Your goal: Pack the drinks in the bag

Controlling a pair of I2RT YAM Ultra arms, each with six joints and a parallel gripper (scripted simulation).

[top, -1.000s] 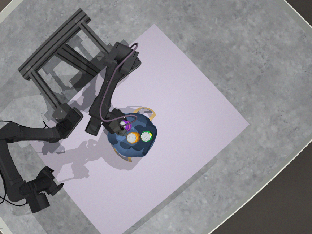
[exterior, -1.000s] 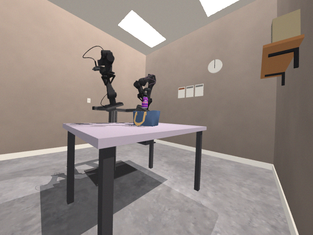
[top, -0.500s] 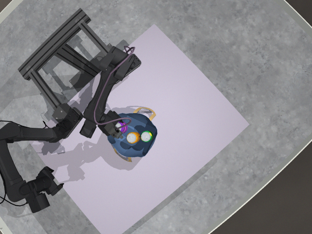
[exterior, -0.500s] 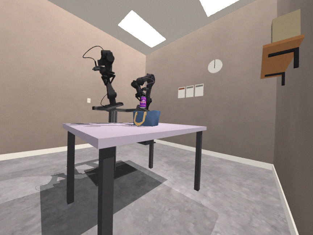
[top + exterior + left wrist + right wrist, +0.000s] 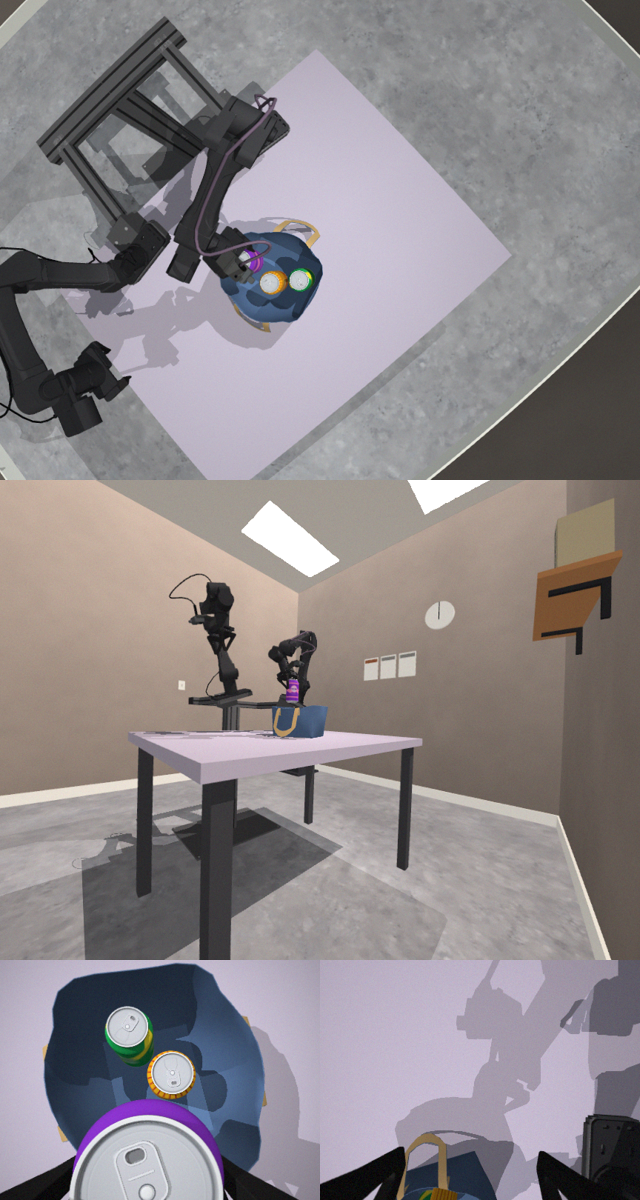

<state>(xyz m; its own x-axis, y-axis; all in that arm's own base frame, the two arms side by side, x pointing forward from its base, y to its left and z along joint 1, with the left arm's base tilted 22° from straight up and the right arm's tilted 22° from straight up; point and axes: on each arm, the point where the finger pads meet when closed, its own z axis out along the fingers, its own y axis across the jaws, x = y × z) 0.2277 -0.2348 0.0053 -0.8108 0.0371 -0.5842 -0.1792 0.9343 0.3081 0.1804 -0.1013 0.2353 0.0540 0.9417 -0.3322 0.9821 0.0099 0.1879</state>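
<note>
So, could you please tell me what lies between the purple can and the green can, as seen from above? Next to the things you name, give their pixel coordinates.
The orange can (image 5: 272,283) (image 5: 171,1074) stands between them inside the blue bag (image 5: 263,312) (image 5: 237,1101); the left wrist view shows this.

Purple can (image 5: 254,261) (image 5: 292,691) (image 5: 147,1108) slightly lower above the bag (image 5: 273,312) (image 5: 311,721) (image 5: 237,1052) (image 5: 468,1169)
</note>
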